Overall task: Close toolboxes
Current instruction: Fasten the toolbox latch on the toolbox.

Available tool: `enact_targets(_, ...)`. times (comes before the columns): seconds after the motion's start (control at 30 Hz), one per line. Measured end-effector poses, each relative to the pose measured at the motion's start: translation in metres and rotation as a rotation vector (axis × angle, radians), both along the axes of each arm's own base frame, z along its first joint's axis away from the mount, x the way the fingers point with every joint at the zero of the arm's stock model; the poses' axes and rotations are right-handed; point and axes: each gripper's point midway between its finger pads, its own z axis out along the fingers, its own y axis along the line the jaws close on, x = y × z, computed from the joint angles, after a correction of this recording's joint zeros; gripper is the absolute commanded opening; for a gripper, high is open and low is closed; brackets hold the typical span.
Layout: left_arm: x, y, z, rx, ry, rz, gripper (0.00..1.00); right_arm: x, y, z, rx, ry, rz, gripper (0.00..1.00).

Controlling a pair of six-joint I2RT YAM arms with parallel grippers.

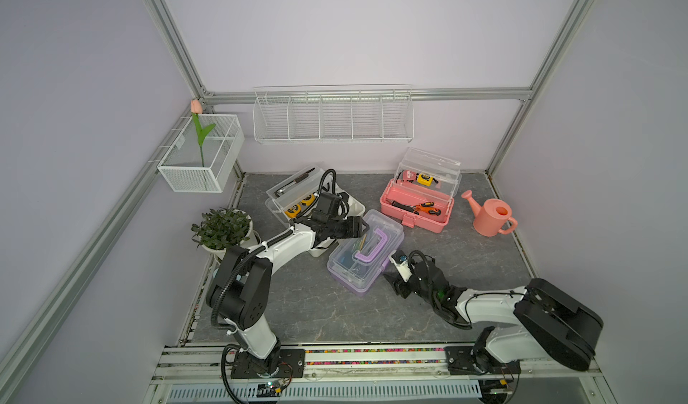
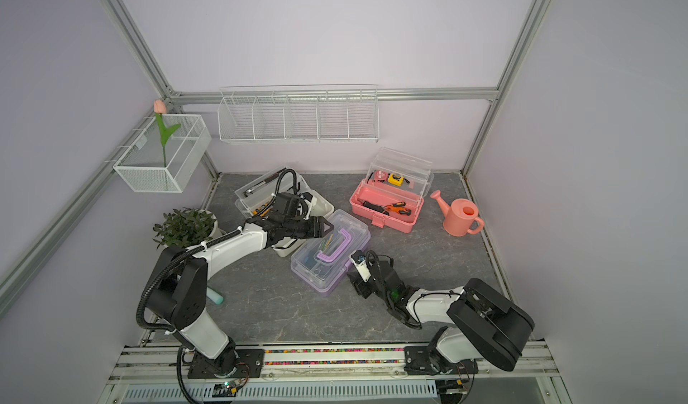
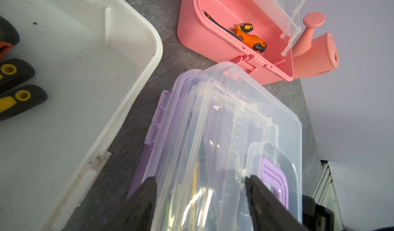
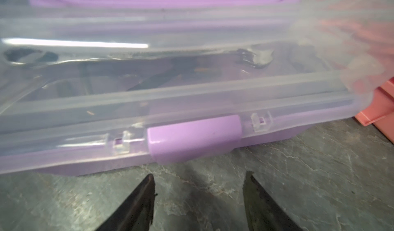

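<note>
Counted three toolboxes on the grey table [image 1: 316, 309], all near the middle of both top views. Found the purple toolbox [image 1: 353, 271] at the centre, with its clear lid down on the base. Found the pink toolbox [image 1: 428, 223] to the upper right of it, with lid raised, a yellow tape measure [image 1: 425, 178] in the lifted tray and screwdrivers [image 3: 249, 38] in the base. Found the white toolbox [image 1: 356, 207] to the upper left, also open, partly hidden behind the left arm.

Counted also one long wire basket [image 1: 333, 117] on the back wall, one mesh basket [image 1: 203, 167] at the upper left with one tulip [image 1: 196, 106] in it, one potted plant [image 1: 221, 229] at the left and one pink watering can [image 1: 491, 217] at the right.

Counted two claws. Saw the left gripper [image 3: 200, 179] spread wide above the lid of the purple toolbox, with nothing gripped; could not tell whether the tips touched the lid. Saw the right gripper [image 4: 200, 175] spread wide too, empty, low over the table just in front of the purple latch [image 4: 194, 138] and apart from it.
</note>
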Motion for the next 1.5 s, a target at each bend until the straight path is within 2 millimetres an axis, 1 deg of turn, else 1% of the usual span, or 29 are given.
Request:
enact_targets(0.17, 0.0, 0.0, 0.0, -0.001, 0.001, -0.002, 0.68, 0.01, 0.007, 0.005, 0.031, -0.024, 0.008, 0.69)
enact_targets(0.23, 0.0, 0.0, 0.0, -0.002, 0.001, -0.002, 0.68, 0.01, 0.009, 0.001, 0.026, -0.018, 0.017, 0.68)
enact_targets(0.33, 0.0, 0.0, 0.0, -0.002, 0.001, -0.003, 0.68, 0.01, 0.011, -0.008, 0.016, -0.004, 0.034, 0.59)
enact_targets(0.47, -0.001, 0.0, 0.0, -0.001, 0.003, -0.003, 0.68, 0.007, 0.014, -0.012, 0.013, 0.005, 0.061, 0.47)
enact_targets(0.53, 0.0, 0.0, 0.0, 0.0, -0.002, -0.002, 0.68, 0.007, 0.014, -0.013, 0.014, 0.012, 0.061, 0.44)
enact_targets(0.7, 0.001, 0.001, 0.0, 0.003, -0.006, -0.001, 0.68, 0.007, 0.013, -0.011, 0.021, 0.008, 0.062, 0.43)
enact_targets(0.87, 0.001, 0.001, 0.0, 0.007, -0.005, -0.003, 0.68, 0.004, 0.01, 0.001, 0.042, -0.011, 0.059, 0.43)
enact_targets(1.03, 0.002, 0.001, 0.001, 0.012, -0.002, -0.001, 0.69, 0.003, 0.003, 0.011, 0.08, 0.021, 0.05, 0.45)
enact_targets(1.27, -0.002, 0.009, 0.003, 0.048, 0.011, 0.018, 0.75, 0.015, -0.016, 0.028, 0.102, 0.089, -0.051, 0.5)
enact_targets(1.4, -0.004, 0.018, 0.003, 0.068, 0.026, 0.038, 0.77, 0.03, -0.032, 0.039, 0.132, 0.178, -0.151, 0.6)
enact_targets(1.5, -0.005, 0.027, 0.004, 0.076, 0.034, 0.055, 0.78, 0.041, -0.043, 0.047, 0.174, 0.255, -0.22, 0.65)
